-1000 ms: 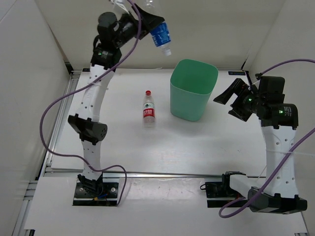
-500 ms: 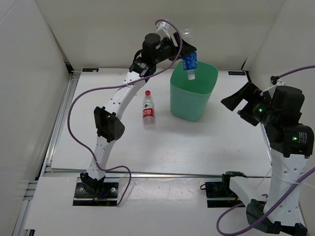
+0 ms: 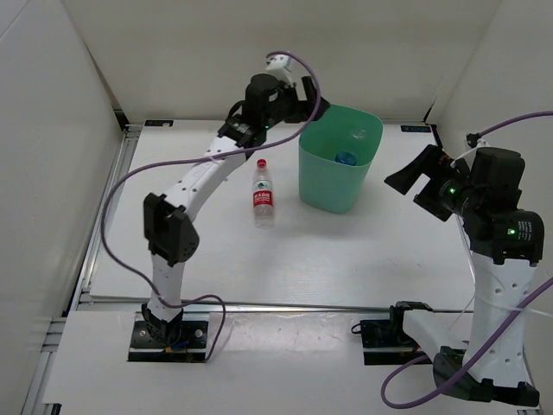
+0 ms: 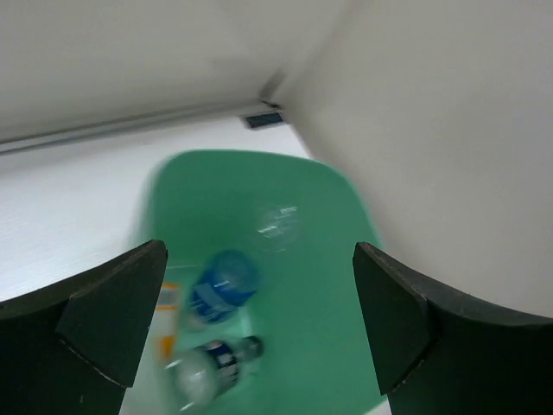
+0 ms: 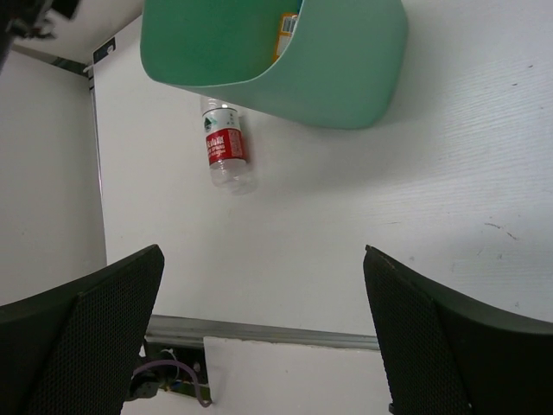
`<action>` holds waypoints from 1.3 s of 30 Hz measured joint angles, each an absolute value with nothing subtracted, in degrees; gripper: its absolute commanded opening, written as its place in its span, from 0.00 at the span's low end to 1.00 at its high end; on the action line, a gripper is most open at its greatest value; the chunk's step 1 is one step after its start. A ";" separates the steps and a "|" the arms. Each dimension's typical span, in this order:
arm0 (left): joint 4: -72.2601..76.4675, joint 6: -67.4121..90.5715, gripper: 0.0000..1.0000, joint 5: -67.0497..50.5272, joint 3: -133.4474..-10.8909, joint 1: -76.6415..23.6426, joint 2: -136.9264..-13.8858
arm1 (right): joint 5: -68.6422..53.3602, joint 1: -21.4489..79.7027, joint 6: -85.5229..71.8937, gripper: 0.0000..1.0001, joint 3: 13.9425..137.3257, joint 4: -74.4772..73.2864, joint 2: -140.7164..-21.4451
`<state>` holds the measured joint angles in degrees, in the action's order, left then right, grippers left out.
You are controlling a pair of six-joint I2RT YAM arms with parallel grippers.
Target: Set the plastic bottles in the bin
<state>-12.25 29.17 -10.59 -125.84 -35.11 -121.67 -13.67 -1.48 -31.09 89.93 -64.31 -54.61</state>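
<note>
The mint-green bin (image 3: 333, 177) stands at the back of the table. My left gripper (image 3: 304, 93) hovers open over its left rim with nothing between its fingers. In the left wrist view the gripper (image 4: 257, 255) looks down into the bin (image 4: 337, 259), where three plastic bottles lie: a blue-labelled one (image 4: 220, 285), a dark-labelled one (image 4: 207, 367) and an orange one (image 4: 166, 320). A red-capped, red-labelled bottle (image 3: 262, 194) lies on the table left of the bin, also seen in the right wrist view (image 5: 226, 149). My right gripper (image 3: 415, 177) hangs open and empty to the right of the bin.
White walls close in the back and both sides of the table (image 3: 302, 251). A metal rail (image 5: 285, 333) runs along the near edge. The left arm's purple cable (image 3: 130, 190) loops over the left half of the table.
My left gripper swung right over the bin and opened. The blue-labelled bottle dropped from it into the bin. The right arm shifted slightly.
</note>
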 measured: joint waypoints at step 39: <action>-30.87 30.24 1.00 -21.41 -95.57 -22.28 -118.61 | -20.71 -1.48 -32.34 1.00 85.30 -60.25 -58.02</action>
<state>-30.87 30.24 -21.41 -95.57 -22.28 -118.61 -20.71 -1.48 -32.34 85.30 -60.25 -58.02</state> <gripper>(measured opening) 0.998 0.995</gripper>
